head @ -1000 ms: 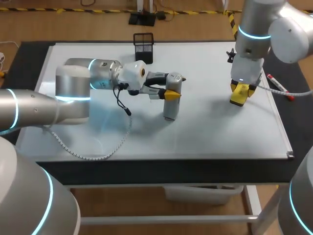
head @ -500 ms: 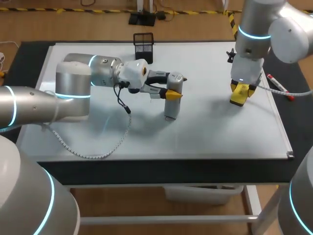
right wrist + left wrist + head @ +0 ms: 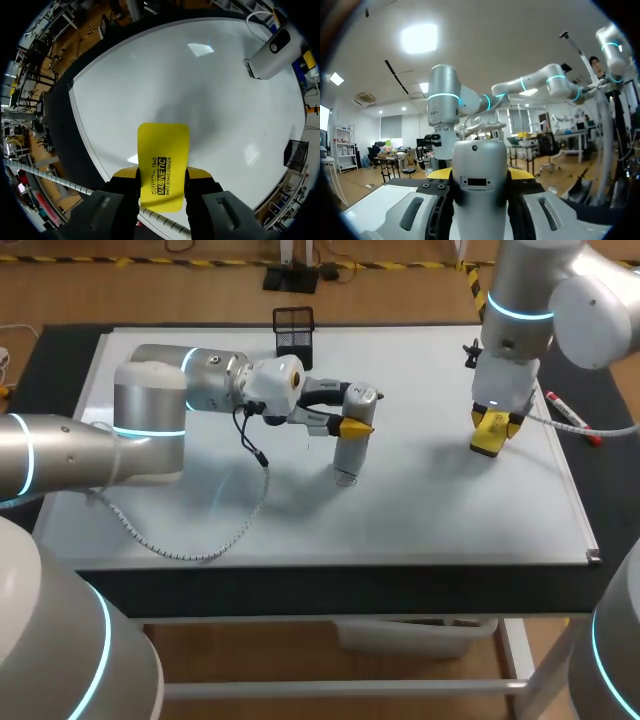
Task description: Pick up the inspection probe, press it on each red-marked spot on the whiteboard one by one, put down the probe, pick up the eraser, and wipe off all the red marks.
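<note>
My left gripper (image 3: 354, 426) is shut on the grey cylindrical probe (image 3: 350, 440), which is held slightly tilted with its lower end just over the middle of the whiteboard (image 3: 430, 500). In the left wrist view the probe (image 3: 481, 185) fills the gap between the yellow-tipped fingers (image 3: 439, 174). My right gripper (image 3: 492, 426) hangs over the board's right part, shut on the yellow eraser (image 3: 488, 435). The eraser (image 3: 162, 165) sticks out ahead of the right gripper (image 3: 162, 176) above the whiteboard (image 3: 175, 90), and the probe (image 3: 270, 52) shows beyond it. I see a small red mark on the board by the probe's lower end.
A black mesh pen holder (image 3: 293, 335) stands at the board's far edge. The left arm's white cable (image 3: 215, 540) loops across the left half of the board. A red-capped marker (image 3: 570, 415) lies beside the board's right edge.
My left wrist has shifted a little toward the far side and the probe has tilted slightly more. The right arm and the eraser have kept still.
</note>
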`<state>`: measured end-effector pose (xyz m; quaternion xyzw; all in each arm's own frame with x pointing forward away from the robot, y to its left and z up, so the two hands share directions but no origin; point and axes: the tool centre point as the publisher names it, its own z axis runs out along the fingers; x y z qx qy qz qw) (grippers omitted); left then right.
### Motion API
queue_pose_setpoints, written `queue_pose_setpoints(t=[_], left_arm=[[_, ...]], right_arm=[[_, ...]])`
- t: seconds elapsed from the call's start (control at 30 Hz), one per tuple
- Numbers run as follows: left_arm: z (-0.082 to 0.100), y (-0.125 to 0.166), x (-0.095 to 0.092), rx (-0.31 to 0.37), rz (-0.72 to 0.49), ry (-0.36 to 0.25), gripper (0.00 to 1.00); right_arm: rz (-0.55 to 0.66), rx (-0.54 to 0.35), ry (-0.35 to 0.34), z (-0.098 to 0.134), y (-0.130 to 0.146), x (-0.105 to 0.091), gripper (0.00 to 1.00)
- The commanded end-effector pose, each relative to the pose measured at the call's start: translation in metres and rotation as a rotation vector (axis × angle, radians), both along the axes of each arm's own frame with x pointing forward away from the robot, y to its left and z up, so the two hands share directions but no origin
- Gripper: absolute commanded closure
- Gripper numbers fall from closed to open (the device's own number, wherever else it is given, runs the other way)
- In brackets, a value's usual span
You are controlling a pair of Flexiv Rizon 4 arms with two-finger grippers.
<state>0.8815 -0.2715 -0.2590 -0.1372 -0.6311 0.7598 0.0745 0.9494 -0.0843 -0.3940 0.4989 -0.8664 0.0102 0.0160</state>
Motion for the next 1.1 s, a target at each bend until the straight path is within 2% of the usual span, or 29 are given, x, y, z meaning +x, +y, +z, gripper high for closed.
queue_pose_setpoints(t=[0.03, 0.37, 1.1], left_arm=[[0.011, 0.018, -0.001, -0.006, 0.023, 0.000, 1.00], [0.024, 0.069, 0.008, -0.048, 0.108, 0.014, 1.00], [0.030, 0.198, 0.043, -0.093, 0.347, 0.051, 1.00]], right_arm=[[0.002, -0.002, 0.000, 0.001, -0.001, 0.000, 1.00], [0.002, -0.002, 0.000, 0.001, -0.001, 0.000, 1.00], [0.002, -0.002, 0.000, 0.001, -0.001, 0.000, 1.00]])
